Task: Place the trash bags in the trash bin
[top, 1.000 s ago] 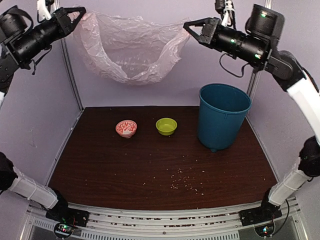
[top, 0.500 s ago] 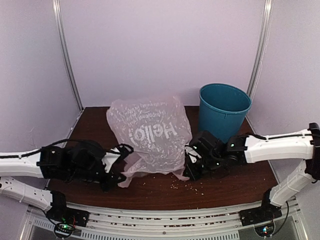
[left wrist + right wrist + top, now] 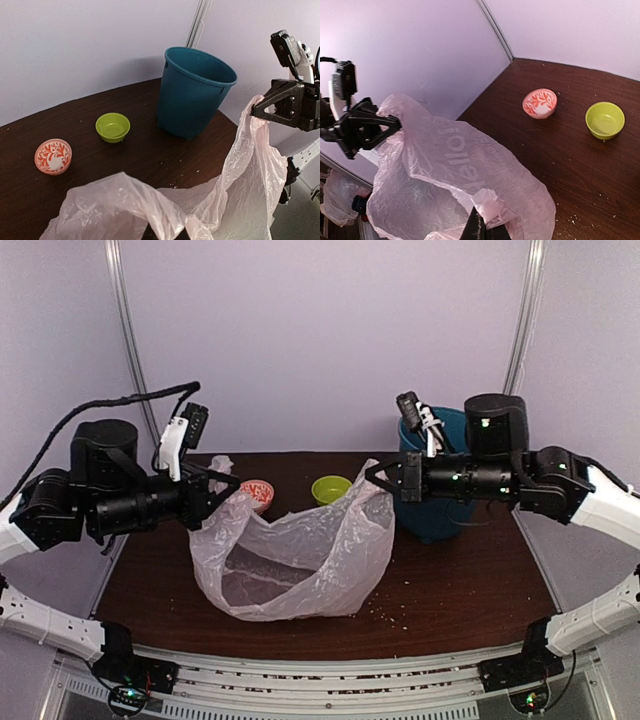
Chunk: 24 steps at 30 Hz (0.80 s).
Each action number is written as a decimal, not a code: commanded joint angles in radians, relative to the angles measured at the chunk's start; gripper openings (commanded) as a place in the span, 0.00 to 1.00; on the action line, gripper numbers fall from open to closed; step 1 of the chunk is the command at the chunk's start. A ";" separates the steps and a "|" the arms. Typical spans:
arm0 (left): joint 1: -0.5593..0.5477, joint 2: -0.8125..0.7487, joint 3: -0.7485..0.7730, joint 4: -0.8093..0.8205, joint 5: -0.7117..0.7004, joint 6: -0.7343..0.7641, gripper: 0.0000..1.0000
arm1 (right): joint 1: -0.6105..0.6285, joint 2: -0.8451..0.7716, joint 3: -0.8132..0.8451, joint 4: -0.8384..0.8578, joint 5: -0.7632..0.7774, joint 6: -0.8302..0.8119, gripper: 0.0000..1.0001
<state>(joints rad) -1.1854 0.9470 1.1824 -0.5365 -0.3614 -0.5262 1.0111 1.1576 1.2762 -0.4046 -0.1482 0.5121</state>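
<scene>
The pale-pink trash bag (image 3: 290, 565) hangs stretched between my two grippers with its mouth open upward, and its bottom sags onto the dark table. My left gripper (image 3: 228, 483) is shut on the bag's left handle, and my right gripper (image 3: 372, 476) is shut on the right one. In the left wrist view the bag (image 3: 165, 207) bunches at my fingertips, with the right gripper (image 3: 260, 111) across from it. The right wrist view shows faint lettering on the bag (image 3: 455, 160) and the left gripper (image 3: 395, 122) pinching the far handle. The teal trash bin (image 3: 445, 520) stands upright behind the right arm, to the bag's right.
A red-and-white patterned bowl (image 3: 258, 493) and a lime-green bowl (image 3: 332, 488) sit on the table (image 3: 450, 580) behind the bag. Crumbs (image 3: 385, 612) lie near the front edge. Purple walls with metal posts (image 3: 122, 340) enclose the back and sides.
A second ago both arms held the bag high against the back wall. Half a second ago they were low at the table's front. Now they hold it at mid-height, its mouth open.
</scene>
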 commanded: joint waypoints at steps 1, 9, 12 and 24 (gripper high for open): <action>0.073 0.067 -0.003 -0.090 -0.033 -0.074 0.00 | -0.058 0.080 -0.018 -0.014 0.023 0.061 0.00; 0.389 0.274 0.117 -0.056 0.199 -0.050 0.00 | -0.179 0.365 0.199 -0.022 0.042 0.064 0.00; 0.438 0.383 0.372 -0.085 0.168 0.081 0.00 | -0.191 0.497 0.495 -0.102 0.095 -0.029 0.00; 0.403 0.361 0.924 0.039 0.313 0.449 0.00 | -0.108 0.377 0.827 0.076 0.192 -0.345 0.00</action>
<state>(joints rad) -0.7685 1.3952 2.1952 -0.5632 -0.0635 -0.2329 0.8513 1.7390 2.4065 -0.4885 -0.0257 0.3004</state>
